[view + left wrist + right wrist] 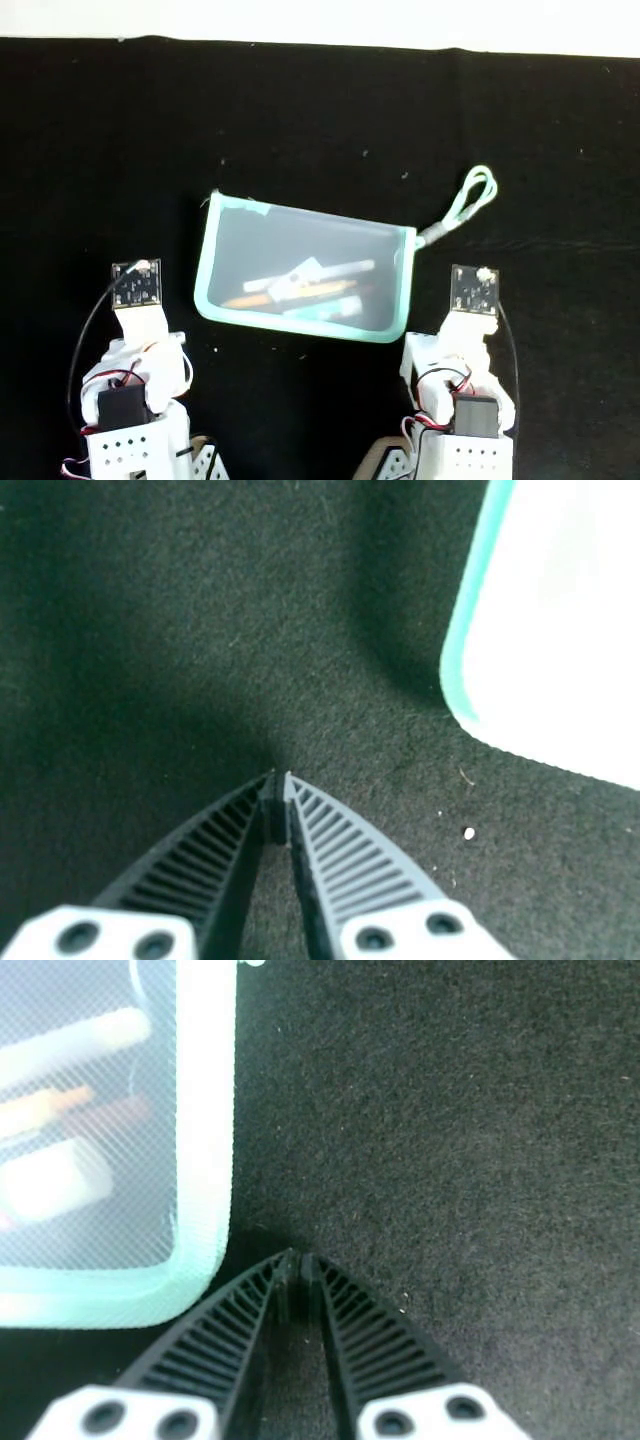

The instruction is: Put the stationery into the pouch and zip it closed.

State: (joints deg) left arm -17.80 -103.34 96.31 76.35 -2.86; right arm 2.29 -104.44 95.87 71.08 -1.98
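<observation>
A translucent pouch (305, 270) with a mint-green border lies flat in the middle of the black table, its zip pull and green loop cord (470, 205) at the right end. Pens and other stationery (305, 285) show through its mesh side. The left arm rests at the near left; its gripper (276, 780) is shut and empty on the cloth, with the pouch's corner (480, 630) beside it. At the near right, the right gripper (298, 1258) is shut and empty, its tips just off the pouch's near right corner (195, 1270).
Black cloth (320, 120) covers the table, with a white strip (320, 20) along the far edge. Both arm bases stand at the near edge, one on each side of the pouch.
</observation>
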